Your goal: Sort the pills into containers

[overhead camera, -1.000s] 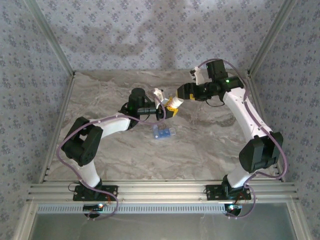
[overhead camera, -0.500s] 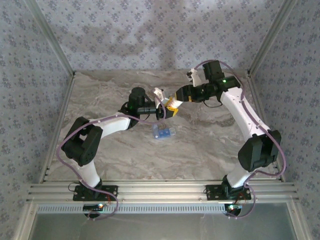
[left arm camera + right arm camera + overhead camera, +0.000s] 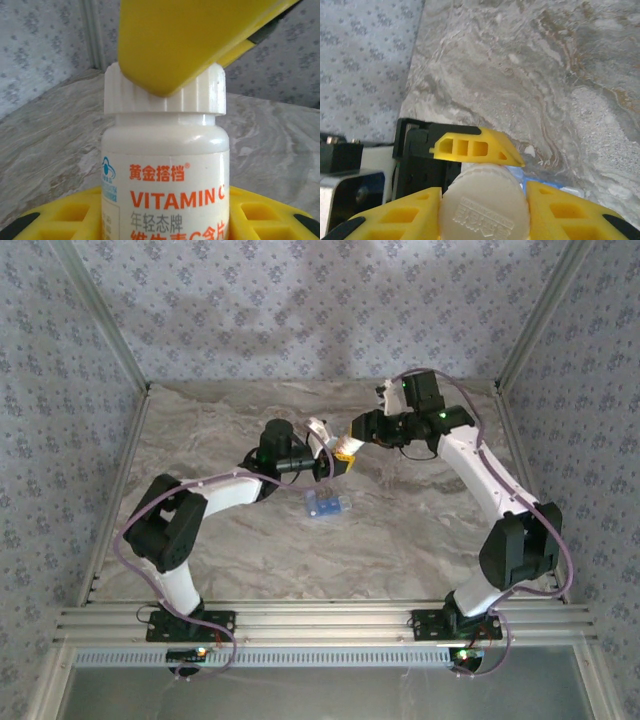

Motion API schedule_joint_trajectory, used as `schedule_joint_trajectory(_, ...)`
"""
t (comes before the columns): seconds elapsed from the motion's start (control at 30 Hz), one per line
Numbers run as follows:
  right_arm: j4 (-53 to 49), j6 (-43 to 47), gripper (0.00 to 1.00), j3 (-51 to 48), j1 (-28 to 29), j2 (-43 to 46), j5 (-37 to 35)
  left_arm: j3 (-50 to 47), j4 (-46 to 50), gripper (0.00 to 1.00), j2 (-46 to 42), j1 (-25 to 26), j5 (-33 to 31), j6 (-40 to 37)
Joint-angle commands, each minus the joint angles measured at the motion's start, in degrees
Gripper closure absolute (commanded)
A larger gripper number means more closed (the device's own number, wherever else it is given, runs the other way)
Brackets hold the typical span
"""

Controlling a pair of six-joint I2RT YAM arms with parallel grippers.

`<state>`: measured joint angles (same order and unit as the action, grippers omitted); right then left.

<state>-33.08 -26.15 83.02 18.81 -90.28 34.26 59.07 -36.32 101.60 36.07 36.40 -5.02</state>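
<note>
The right jaws clasp the ribbed white cap [image 3: 485,200] of a white cylindrical plastic bottle [image 3: 165,170] with orange lettering, having stood just short of it a second ago. The left jaws grip the bottle's body as before. The translucent blue rectangular pill box [image 3: 327,505] lies unmoved on the marbled bench [image 3: 420,530], nearby toward the arm bases.

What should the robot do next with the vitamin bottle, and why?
Probably twist the ribbed white cap off. The left gripper holds the white-and-orange plastic vitamin bottle, the right gripper pinches its cap, and the translucent blue pill box lies on the marbled table below.
</note>
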Motion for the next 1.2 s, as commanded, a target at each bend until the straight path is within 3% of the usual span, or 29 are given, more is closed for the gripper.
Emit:
schedule_joint_trajectory(0.0, 6.77, -14.46, 0.59, -4.2, 1.8, 1.43, -5.84, -0.72, -10.08, 1.0, -1.23, 3.24, -8.62, -3.5)
schedule_joint_trajectory(0.13, 7.57, -17.23, 0.59, -4.25, 3.11, 1.09, -7.61, -1.06, -10.32, 1.0, -0.84, 5.77, -14.57, -5.71)
schedule_joint_trajectory(0.23, 6.14, -17.49, 0.56, -3.46, 3.36, 0.88, -8.16, -1.15, -11.53, 1.0, -0.06, 5.93, -15.38, -5.28)
schedule_joint_trajectory(0.37, 3.38, -15.78, 0.37, -1.79, 1.98, 2.38, -8.86, -1.19, -11.75, 1.0, 0.66, 5.27, -15.26, -5.81)
schedule_joint_trajectory(0.63, 3.9, -11.77, 0.22, -0.83, -1.96, 7.41, -6.59, -1.78, -12.0, 1.0, -0.1, 2.01, -8.22, -2.37)
schedule_joint_trajectory(0.87, 2.04, 0.37, 0.18, 1.9, -3.06, 5.96, -1.87, -0.24, -9.62, 1.0, -0.61, -0.61, 3.41, 1.74)
schedule_joint_trajectory(1.17, -3.7, 6.6, 0.19, 5.4, -0.15, 1.56, -3.21, 0.77, -9.34, 1.0, -0.86, -0.92, 6.18, 3.48)
